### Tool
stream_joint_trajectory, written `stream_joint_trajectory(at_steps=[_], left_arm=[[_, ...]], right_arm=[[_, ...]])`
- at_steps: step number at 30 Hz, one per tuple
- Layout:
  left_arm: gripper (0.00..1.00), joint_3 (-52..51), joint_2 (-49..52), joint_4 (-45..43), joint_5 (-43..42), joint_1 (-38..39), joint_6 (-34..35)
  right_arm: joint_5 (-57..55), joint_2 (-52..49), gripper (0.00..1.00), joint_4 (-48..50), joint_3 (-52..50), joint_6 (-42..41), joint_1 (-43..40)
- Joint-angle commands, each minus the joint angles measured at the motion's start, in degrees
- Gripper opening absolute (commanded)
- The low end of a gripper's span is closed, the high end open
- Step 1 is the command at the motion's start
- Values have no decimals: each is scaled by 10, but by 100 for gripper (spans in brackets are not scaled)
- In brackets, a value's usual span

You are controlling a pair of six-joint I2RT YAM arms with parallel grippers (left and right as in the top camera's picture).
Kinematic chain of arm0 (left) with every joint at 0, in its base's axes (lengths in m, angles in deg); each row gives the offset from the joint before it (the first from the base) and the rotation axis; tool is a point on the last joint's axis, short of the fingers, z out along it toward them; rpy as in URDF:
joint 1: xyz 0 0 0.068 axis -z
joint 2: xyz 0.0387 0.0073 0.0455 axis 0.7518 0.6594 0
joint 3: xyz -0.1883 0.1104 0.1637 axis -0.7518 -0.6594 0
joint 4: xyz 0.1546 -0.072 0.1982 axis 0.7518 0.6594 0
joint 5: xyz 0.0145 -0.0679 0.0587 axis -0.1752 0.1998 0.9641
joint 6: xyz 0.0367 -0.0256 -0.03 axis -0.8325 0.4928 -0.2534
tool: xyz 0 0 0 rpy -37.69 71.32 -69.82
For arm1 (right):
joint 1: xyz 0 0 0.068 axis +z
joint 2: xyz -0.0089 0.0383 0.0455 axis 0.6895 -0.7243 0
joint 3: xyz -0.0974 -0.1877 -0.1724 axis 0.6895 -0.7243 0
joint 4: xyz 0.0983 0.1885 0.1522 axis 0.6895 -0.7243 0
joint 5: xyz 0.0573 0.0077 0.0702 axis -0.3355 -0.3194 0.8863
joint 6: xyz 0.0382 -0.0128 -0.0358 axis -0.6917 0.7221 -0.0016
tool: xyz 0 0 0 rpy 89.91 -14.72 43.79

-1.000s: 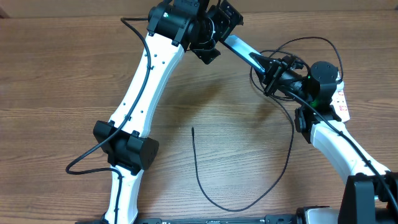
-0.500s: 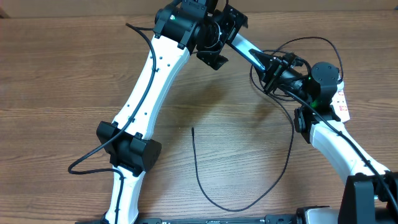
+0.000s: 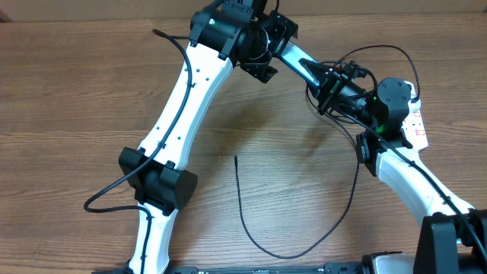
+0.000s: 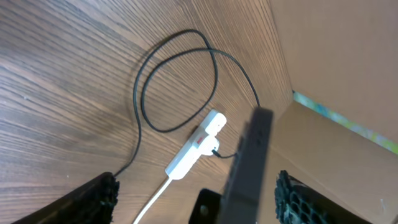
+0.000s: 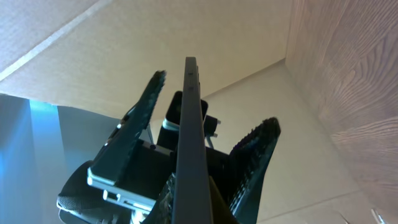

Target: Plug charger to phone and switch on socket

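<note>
The phone [image 3: 300,65] is up in the air at the far middle of the table, edge-on, with my right gripper [image 3: 329,78] shut on its lower end. In the right wrist view the phone [image 5: 189,130] runs up as a thin dark slab. My left gripper [image 3: 266,47] is open around the phone's far end, one finger [image 5: 144,109] on each side. In the left wrist view the phone [image 4: 249,162] stands between the fingers [image 4: 297,198], nearer the right one. The charger [image 3: 251,228] lies loose on the table, its tip pointing away. The socket [image 4: 194,146] lies on the wood.
A beige cardboard wall [image 4: 336,56] borders the table's far side. The socket's white cord [image 4: 152,199] runs toward the front edge. In the overhead view the socket [image 3: 418,125] is partly hidden under the right arm. Black cable loops [image 4: 177,81] lie near the socket.
My left gripper has stayed over the phone's far end, and its jaws have narrowed a little. The right arm has shifted the phone slightly toward it.
</note>
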Motion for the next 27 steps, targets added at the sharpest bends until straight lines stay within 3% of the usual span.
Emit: stream_joint_trajectory(at_steps=[1, 4, 7, 12, 22, 27], left_arm=[[77, -7, 18, -2, 24, 4, -4], [74, -7, 24, -4, 24, 4, -16], [90, -7, 26, -7, 25, 4, -16], [92, -7, 26, -16, 41, 4, -33], [77, -7, 26, -19, 54, 4, -59], [76, -7, 26, -20, 54, 4, -59]], right_arm=[[3, 4, 4, 11, 15, -79, 4], [3, 4, 4, 8, 15, -79, 4], [3, 4, 4, -2, 15, -79, 4], [3, 4, 4, -6, 15, -79, 4], [3, 4, 4, -40, 15, -79, 4], [3, 4, 4, -40, 15, -79, 4]])
